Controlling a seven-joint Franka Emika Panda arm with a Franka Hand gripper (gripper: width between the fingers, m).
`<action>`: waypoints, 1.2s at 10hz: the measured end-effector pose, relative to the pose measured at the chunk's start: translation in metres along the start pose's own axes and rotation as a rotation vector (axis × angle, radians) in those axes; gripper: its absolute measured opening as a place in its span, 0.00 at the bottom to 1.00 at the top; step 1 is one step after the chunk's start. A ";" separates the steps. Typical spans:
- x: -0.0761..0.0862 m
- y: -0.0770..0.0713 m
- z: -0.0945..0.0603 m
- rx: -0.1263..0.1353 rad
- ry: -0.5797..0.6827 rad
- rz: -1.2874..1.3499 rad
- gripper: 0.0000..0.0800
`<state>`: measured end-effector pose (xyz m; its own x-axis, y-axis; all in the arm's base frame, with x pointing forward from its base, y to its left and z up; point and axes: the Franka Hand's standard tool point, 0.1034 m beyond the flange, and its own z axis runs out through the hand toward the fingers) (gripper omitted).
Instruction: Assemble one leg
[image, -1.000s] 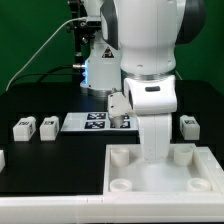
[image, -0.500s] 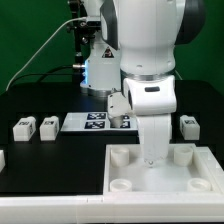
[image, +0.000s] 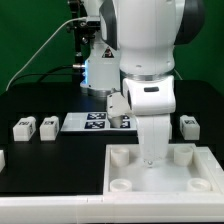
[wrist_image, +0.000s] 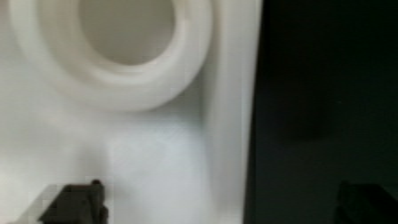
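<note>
One leg (image: 187, 124) sat just past the white panel's (image: 155, 192) far edge on the exterior view's right, nearest the gripper (wrist_image: 222, 205), whose fingers (wrist_image: 71, 203) were spread wide and empty, hovering low astride that edge between two sockets.

Robotics lab: green backdrop (image: 28, 35), black table (image: 45, 100), tagged marker board (image: 95, 122), robot arm (image: 148, 45).

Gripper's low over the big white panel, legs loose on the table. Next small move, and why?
Likely lift the gripper off the white panel's edge and over to a leg. Wrist view: gripper open and empty, fingertips either side of that edge, near a round socket. The legs lie untouched on the table, so going to one probably comes first.
</note>
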<state>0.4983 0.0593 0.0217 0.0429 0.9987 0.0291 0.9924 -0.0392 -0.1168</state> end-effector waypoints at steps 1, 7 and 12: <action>0.002 -0.002 -0.012 -0.017 -0.005 0.038 0.81; 0.071 -0.021 -0.035 -0.049 0.003 0.654 0.81; 0.081 -0.024 -0.035 -0.037 0.023 1.115 0.81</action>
<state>0.4815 0.1401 0.0612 0.9135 0.4031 -0.0549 0.4000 -0.9146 -0.0594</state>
